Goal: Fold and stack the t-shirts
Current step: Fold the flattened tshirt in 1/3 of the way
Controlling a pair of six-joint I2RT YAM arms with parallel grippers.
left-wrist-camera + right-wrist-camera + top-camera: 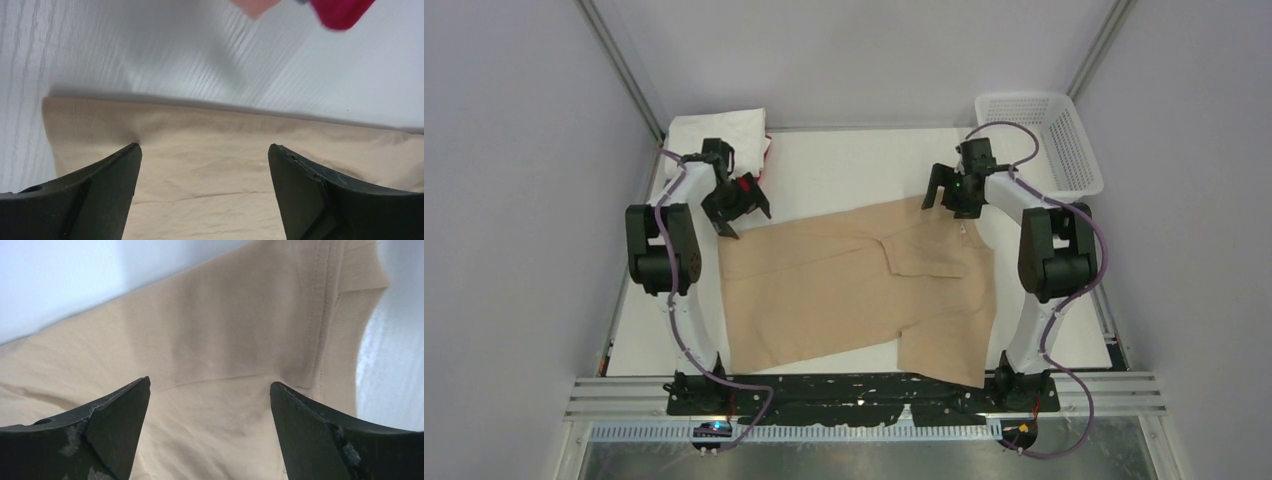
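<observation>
Both pairs of fingers stand spread wide with nothing between them. The left gripper (205, 150) hangs low over the far left corner of the tan t-shirt (854, 285), its tips just inside the straight edge of the cloth. The right gripper (210, 385) hovers over the far right end, beside the ribbed collar (345, 315). To my eye they are set this way so each can pinch one end of the same long far edge and carry it over together.

The shirt lies flat across the middle of the table (844, 170), turned sideways, with one sleeve lapped onto the body and the other sticking out at the near right. It looks partly folded.

Behind the left arm, in the far left corner, sits the pile of folded t-shirts (719, 130), white on top, handy for stacking. The white mesh basket (1039, 135) stands in the far right corner, well apart.
</observation>
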